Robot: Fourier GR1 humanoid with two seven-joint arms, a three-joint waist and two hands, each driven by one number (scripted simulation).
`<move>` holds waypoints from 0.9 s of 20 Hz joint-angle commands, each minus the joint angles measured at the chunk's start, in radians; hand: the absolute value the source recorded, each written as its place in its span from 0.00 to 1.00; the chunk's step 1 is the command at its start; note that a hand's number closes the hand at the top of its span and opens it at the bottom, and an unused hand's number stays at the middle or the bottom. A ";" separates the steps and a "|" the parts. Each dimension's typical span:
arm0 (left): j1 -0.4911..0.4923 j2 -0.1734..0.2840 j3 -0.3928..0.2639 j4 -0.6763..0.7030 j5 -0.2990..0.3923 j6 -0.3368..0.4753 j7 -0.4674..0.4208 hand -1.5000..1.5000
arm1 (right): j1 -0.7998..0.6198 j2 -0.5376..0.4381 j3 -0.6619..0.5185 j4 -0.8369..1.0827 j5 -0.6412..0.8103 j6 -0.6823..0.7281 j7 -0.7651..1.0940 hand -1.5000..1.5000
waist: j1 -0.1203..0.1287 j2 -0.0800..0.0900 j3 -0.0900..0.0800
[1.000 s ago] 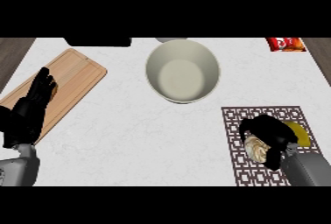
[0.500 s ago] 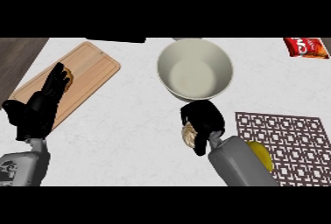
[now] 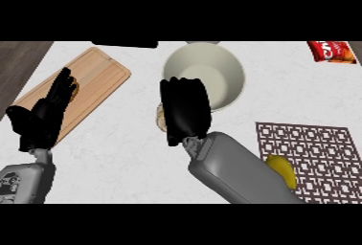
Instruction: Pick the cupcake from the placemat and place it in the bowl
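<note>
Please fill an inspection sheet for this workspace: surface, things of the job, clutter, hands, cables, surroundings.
Surface: pale counter; a dark strip runs along its left edge.
Job's things: cupcake mostly hidden in the right hand, only a pale edge shows; bowl nothing seen inside, though the hand covers its near rim; patterned placemat at the right, away from the cupcake.
Clutter: wooden cutting board at the left; yellow object on the placemat, partly behind the forearm; red snack packet at the top right.
Hands: right hand curled round the cupcake at the bowl's near rim; left hand open, resting over the board.
Cables: nothing seen.
Surroundings: dark object at the counter's far edge.
</note>
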 commanded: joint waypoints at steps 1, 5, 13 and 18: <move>0.000 0.007 0.015 0.011 0.005 -0.001 -0.005 0.50 | -0.164 0.004 0.031 -0.058 0.001 -0.128 0.210 1.00 | -0.010 -0.003 0.000; 0.021 -0.036 -0.015 0.004 -0.025 0.033 -0.017 0.50 | -0.288 0.004 0.060 -0.022 -0.072 -0.193 0.363 1.00 | -0.028 0.001 0.000; 0.016 -0.024 0.008 -0.046 -0.027 0.048 0.026 0.50 | -0.337 0.003 -0.055 0.144 -0.106 -0.298 0.248 1.00 | -0.055 0.004 0.001; 0.029 0.011 0.039 -0.039 -0.003 0.008 0.024 0.50 | -0.336 0.003 -0.200 0.326 -0.121 -0.376 0.032 1.00 | -0.057 0.006 0.002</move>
